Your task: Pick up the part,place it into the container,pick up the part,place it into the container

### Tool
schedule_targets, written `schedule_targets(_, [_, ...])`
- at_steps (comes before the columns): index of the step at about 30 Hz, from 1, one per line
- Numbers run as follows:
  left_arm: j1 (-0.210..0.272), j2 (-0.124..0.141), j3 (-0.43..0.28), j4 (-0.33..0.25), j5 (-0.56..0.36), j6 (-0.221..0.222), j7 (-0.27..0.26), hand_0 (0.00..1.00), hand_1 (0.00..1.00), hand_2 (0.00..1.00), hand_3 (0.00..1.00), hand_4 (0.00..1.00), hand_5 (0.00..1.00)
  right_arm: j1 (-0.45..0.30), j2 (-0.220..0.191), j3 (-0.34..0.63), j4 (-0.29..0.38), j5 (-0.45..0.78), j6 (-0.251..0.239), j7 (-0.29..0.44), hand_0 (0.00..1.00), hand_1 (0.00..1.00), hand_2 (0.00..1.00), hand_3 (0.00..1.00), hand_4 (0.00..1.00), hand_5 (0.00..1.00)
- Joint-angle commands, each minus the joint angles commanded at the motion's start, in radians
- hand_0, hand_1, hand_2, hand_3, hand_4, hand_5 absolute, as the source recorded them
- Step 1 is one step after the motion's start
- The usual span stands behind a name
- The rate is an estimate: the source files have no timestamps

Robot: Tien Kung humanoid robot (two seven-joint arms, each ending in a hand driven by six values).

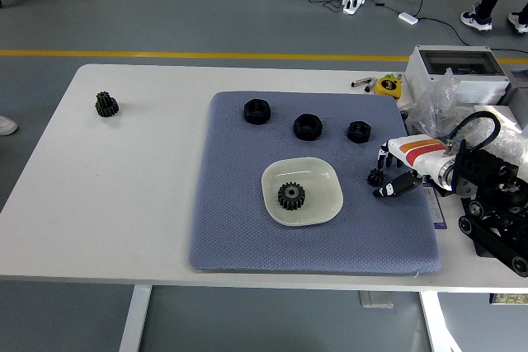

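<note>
Head view, right hand [394,172]: fingers partly closed, holding nothing, just beside small gear [375,176] on blue mat [247,228]. One gear [290,195] inside white dish [327,197] (mat centre). Further gear [106,105] far left on table [124,204].

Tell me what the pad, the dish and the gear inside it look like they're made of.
Blue-grey pad: looks like soft textured fabric or foam, with a woven-looking, matte surface. Dish: probably glazed ceramic or plastic, pale cream with a smooth sheen. Gear: dark, dull black teeth, metal or plastic; cannot tell which.
</note>
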Motion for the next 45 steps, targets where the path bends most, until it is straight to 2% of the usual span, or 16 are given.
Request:
schedule_targets(1, [0.000,0.000,0.000,0.000,0.001,0.000,0.000,0.766,0.811,0.857,0.823,0.780,0.649,-0.001,0.001,-0.001,-0.001,0.003,-0.003,0.001,0.317,0.455,0.517,0.514,0.877,0.381])
schedule_targets(6, [0.000,-0.001,0.001,0.000,0.004,0.000,0.001,0.766,0.811,0.857,0.823,0.780,0.649,-0.004,0.006,-0.009,-0.006,0.021,-0.033,0.006,0.317,0.455,0.517,0.514,0.877,0.381])
schedule_targets(7, [0.000,-0.001,0.004,0.000,0.002,-0.001,0.000,0.766,0.811,0.856,0.822,0.778,0.648,-0.005,0.006,-0.010,-0.008,0.024,-0.037,0.007,0.284,0.434,0.502,0.504,0.838,0.388])
schedule_targets(18, [-0.002,-0.001,0.015,0.000,-0.005,-0.002,-0.001,0.765,0.808,0.856,0.821,0.777,0.651,-0.012,0.015,-0.023,-0.022,0.050,-0.069,0.006,0.256,0.414,0.486,0.497,0.819,0.402])
schedule_targets(24, [-0.002,0.000,0.015,0.000,-0.002,-0.004,0.000,0.765,0.810,0.856,0.820,0.777,0.652,-0.016,0.015,-0.027,-0.020,0.057,-0.077,0.007,0.239,0.395,0.467,0.496,0.805,0.412])
schedule_targets(25, [-0.002,0.000,0.014,-0.001,-0.001,-0.004,0.000,0.765,0.809,0.854,0.813,0.775,0.652,-0.017,0.015,-0.027,-0.018,0.056,-0.078,0.007,0.204,0.362,0.438,0.490,0.770,0.417])
schedule_targets(30, [-0.001,0.000,0.015,-0.001,0.001,-0.005,0.000,0.765,0.809,0.854,0.813,0.775,0.652,-0.019,0.010,-0.022,-0.005,0.053,-0.088,0.006,0.204,0.362,0.438,0.490,0.770,0.417])
schedule_targets(31, [-0.001,0.001,0.016,-0.001,-0.001,-0.005,0.000,0.765,0.809,0.854,0.811,0.774,0.652,-0.019,0.010,-0.021,-0.003,0.053,-0.089,0.006,0.178,0.336,0.416,0.485,0.750,0.418])
schedule_targets(45, [0.003,0.000,0.004,0.000,0.014,-0.005,0.003,0.764,0.805,0.854,0.804,0.774,0.655,-0.023,0.006,-0.019,0.006,0.055,-0.089,0.001,0.153,0.309,0.402,0.484,0.742,0.413])
